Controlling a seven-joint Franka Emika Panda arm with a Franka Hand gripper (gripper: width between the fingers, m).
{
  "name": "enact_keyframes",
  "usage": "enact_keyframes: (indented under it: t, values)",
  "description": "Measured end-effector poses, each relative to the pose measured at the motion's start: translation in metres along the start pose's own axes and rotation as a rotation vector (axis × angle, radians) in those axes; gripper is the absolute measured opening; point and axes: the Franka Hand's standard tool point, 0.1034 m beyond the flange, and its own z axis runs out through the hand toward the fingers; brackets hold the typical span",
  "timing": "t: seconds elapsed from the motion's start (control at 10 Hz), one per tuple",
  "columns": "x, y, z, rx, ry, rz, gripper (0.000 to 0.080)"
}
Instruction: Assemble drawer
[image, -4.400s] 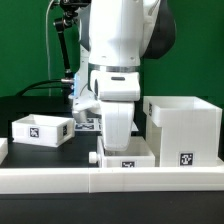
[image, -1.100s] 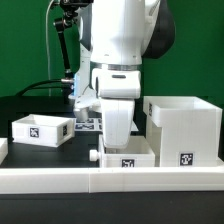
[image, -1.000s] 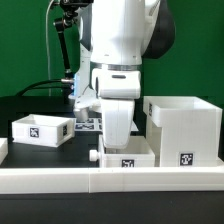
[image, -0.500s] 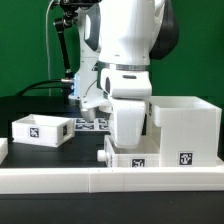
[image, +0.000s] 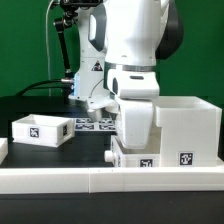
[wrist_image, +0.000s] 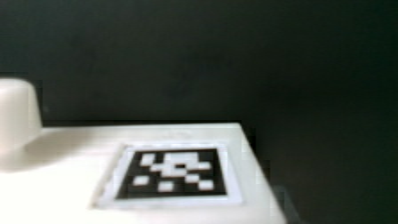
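Observation:
The drawer's large white housing (image: 186, 128) stands at the exterior view's right, open on top, with a tag on its front. My gripper (image: 135, 143) reaches down into a small white box tray (image: 138, 160) and is shut on its wall. This tray sits against the housing's left side, by the front rail. Its tagged face (wrist_image: 173, 171) and a rounded white knob (wrist_image: 15, 112) show at the wrist view's lower left. My fingertips are hidden. A second small tray (image: 41, 128) rests on the black table at the exterior view's left.
A long low white rail (image: 70, 181) runs along the table's front edge. The marker board (image: 92, 124) lies flat behind my arm. A black stand with cables (image: 66, 45) rises at the back, before a green wall.
My arm has moved to the exterior view's right, carrying the gripped tray along the rail until it meets the housing. The left tray and housing have not moved.

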Motion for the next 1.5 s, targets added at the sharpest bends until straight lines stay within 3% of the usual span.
enact_keyframes:
  t: [0.5, 0.8, 0.9, 1.0, 1.2, 1.5]
  values:
    - [-0.002, 0.000, 0.001, -0.004, 0.000, 0.004, 0.0051]
    - [-0.002, 0.005, -0.009, -0.016, 0.000, 0.039, 0.0553]
    - [-0.001, 0.006, -0.015, -0.003, -0.005, 0.051, 0.0553]
    - [-0.002, 0.011, -0.028, 0.001, -0.011, 0.061, 0.0628]
    - [-0.013, 0.025, -0.056, -0.008, -0.022, 0.064, 0.0646]
    - [-0.047, 0.023, -0.056, -0.008, -0.019, 0.025, 0.0649]
